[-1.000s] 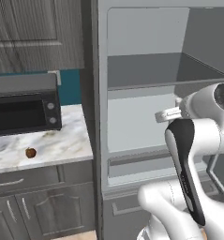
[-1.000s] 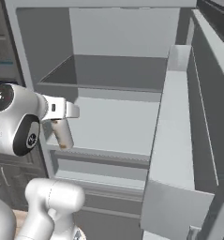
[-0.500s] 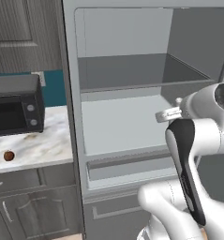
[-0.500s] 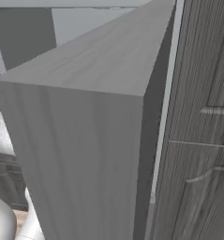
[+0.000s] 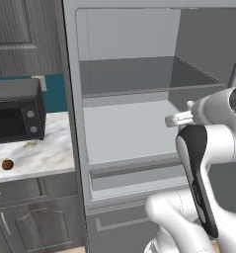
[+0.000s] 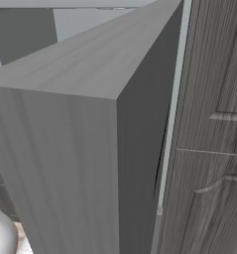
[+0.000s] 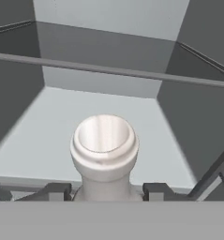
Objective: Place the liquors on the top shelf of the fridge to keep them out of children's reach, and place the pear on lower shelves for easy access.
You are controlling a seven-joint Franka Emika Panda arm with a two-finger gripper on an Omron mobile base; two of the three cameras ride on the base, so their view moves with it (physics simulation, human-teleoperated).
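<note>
Pale bottle [image 7: 104, 157] clamped between the gripper [image 7: 105, 191] fingers, facing the open fridge [image 5: 134, 123]; left base view adds pear [image 5: 8, 164] on marble counter [image 5: 38, 153] beside microwave [image 5: 16, 109].

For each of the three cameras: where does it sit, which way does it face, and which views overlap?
Left base view: behind-left, facing the open fridge; arm lower right.
Right base view: behind-right, up against a grey panel.
Hand view: along the gripper, shut on a pale bottle, facing the shelves.
Left base and hand views share the top shelf.
</note>
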